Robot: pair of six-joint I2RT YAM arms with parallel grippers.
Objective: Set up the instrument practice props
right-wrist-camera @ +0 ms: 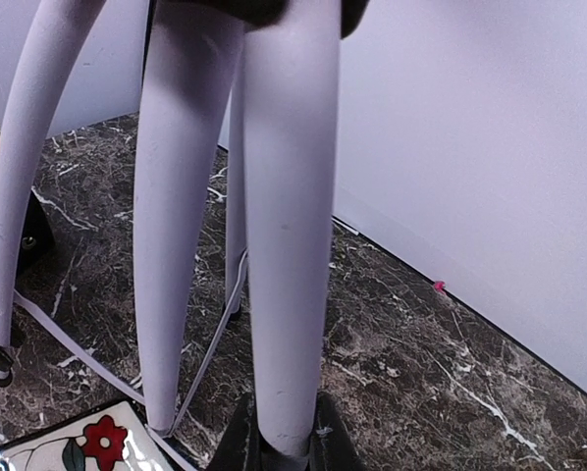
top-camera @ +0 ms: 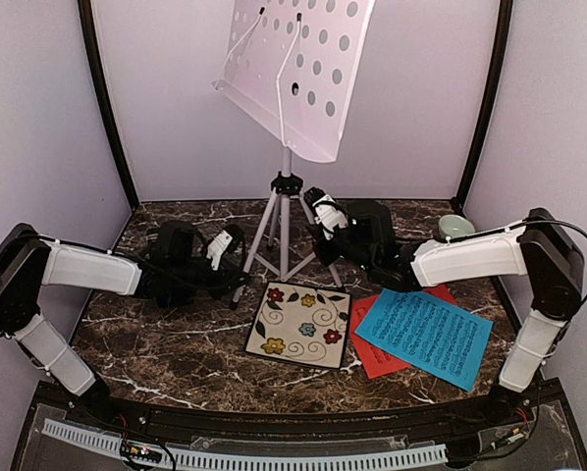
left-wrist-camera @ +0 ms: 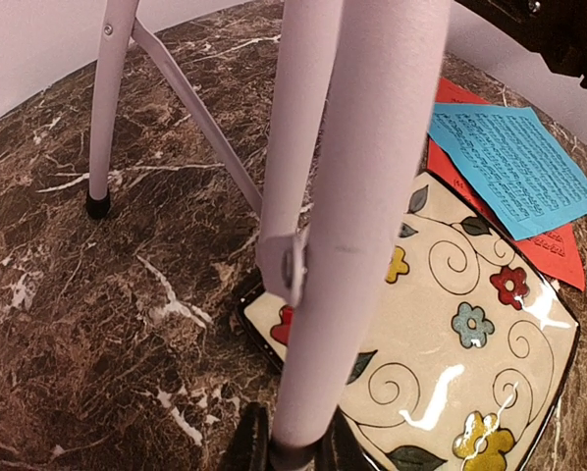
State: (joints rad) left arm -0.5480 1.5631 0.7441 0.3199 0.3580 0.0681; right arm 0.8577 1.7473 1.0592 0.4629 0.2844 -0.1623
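The white perforated music stand [top-camera: 293, 78] stands on its tripod [top-camera: 284, 221] at the back middle of the marble table. My left gripper [top-camera: 237, 282] is shut on the tripod's front left leg [left-wrist-camera: 352, 245], low down near its foot, with a dark finger on each side. My right gripper [top-camera: 316, 224] is shut on the right leg [right-wrist-camera: 289, 245] in the same way. The blue music sheet [top-camera: 426, 334] lies flat at the right front, partly covering the red sheet [top-camera: 377, 358]. Both sheets also show in the left wrist view, blue [left-wrist-camera: 514, 167] over red [left-wrist-camera: 559, 257].
A square floral tile [top-camera: 300, 324] lies flat just in front of the tripod, close to the held left leg [left-wrist-camera: 470, 363]. A small pale green bowl [top-camera: 455, 228] sits at the back right. Walls close the table at the back and sides.
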